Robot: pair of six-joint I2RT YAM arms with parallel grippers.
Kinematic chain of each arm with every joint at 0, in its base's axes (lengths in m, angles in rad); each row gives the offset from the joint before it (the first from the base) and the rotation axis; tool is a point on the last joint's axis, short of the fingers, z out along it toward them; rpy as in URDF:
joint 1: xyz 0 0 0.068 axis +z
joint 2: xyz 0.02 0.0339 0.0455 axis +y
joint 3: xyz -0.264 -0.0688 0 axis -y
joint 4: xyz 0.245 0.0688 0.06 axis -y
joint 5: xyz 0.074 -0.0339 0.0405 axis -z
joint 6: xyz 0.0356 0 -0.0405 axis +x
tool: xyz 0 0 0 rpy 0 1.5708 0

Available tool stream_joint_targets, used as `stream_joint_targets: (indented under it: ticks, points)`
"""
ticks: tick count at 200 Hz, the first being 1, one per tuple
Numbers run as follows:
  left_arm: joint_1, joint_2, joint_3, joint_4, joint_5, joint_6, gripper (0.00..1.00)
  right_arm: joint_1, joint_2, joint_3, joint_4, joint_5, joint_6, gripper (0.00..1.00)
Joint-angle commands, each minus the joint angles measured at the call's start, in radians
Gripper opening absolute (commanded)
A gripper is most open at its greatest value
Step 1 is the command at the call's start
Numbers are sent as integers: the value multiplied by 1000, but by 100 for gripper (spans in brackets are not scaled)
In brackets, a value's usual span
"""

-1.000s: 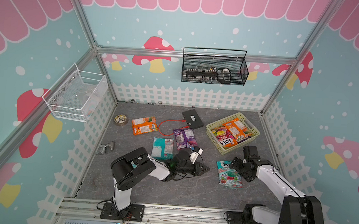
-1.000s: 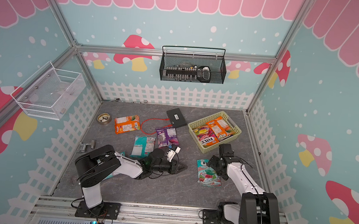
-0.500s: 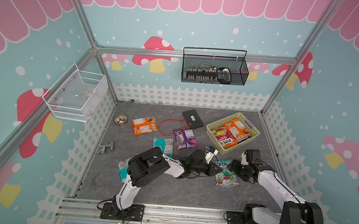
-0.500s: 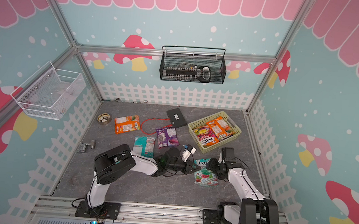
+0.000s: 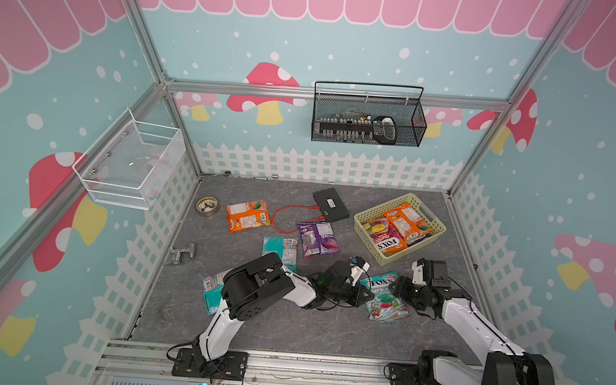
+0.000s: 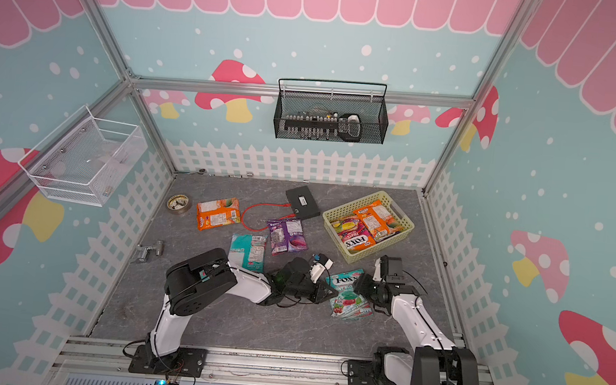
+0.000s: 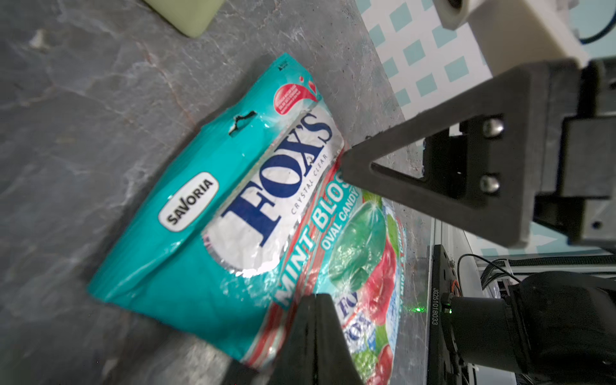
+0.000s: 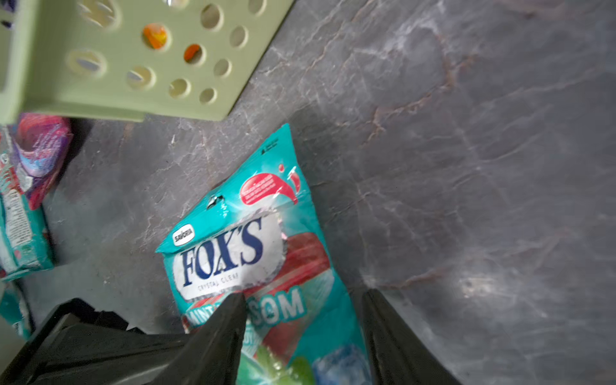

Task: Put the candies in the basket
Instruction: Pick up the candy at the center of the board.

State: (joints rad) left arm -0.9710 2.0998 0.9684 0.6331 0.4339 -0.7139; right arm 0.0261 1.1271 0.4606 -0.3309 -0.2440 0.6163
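Observation:
A teal FOX'S candy bag [image 5: 384, 299] [image 6: 350, 298] [image 7: 233, 216] [image 8: 253, 240] lies on the grey floor just in front of the pale yellow-green basket [image 5: 414, 248] [image 6: 381, 244] [image 8: 133, 66]. My right gripper [image 5: 398, 289] [image 8: 303, 293] is part open over the bag's lower part, one finger on its face and one at its edge. My left gripper [image 5: 367, 297] [image 7: 316, 296] is shut, with its tips resting on the bag's opposite edge. The basket holds orange and fruit-printed candies [image 5: 393, 234]. Orange [image 5: 247, 215], purple [image 5: 318, 238] and teal [image 5: 281, 249] bags lie further left.
Another teal bag [image 5: 212, 291] lies partly under the left arm. A black box with a red cable [image 5: 330, 204], a tape roll [image 5: 207, 205] and a metal part [image 5: 181, 254] lie on the floor. Black [image 5: 368, 119] and white [image 5: 132, 164] wire baskets hang on the walls.
My left arm swung right from the middle of the floor to the teal FOX'S bag and its jaws shut. The right gripper shifted a little over the bag and its jaws narrowed.

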Motion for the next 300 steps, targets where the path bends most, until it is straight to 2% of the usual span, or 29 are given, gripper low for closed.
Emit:
stream_joint_targets:
  ticks: [1, 36, 68, 80, 110, 136, 167, 195, 214, 247, 275, 300]
  points:
    - [2, 14, -32, -94, -53, 24, 7, 0, -3, -1, 23, 35, -15, 63]
    - [2, 7, -28, -121, -82, 30, 8, 0, 48, -13, 53, -110, -49, 60]
    - [2, 15, -47, -109, -84, 16, 10, 0, 13, -26, 70, -133, -46, 52]
    - [2, 16, -56, -107, -86, 11, 10, 0, -1, -18, 63, -132, -51, 44]
    - [2, 1, -69, -105, -95, 10, 10, 0, -34, -4, 59, -143, -58, 14]
    - [2, -19, -80, -106, -95, 5, 11, 4, -61, 28, 29, -139, -64, 0]
    - [3, -82, -102, -110, -82, -9, 14, 12, -115, 89, -38, -133, -83, 0]
    - [21, -251, -172, -118, -87, -27, 23, 33, -164, 167, -91, -200, -101, 0]
    - [60, -377, -205, -160, -92, -22, 28, 58, -170, 241, -137, -225, -120, 0]
    - [152, -539, -219, -286, -104, 50, 42, 67, -162, 391, -183, -261, -147, 0]
    - [219, -653, -229, -392, -192, 123, 56, 66, -88, 519, -177, -167, -211, 0]
    - [258, -749, -235, -477, -261, 182, 61, 62, 16, 595, -109, -104, -256, 0]
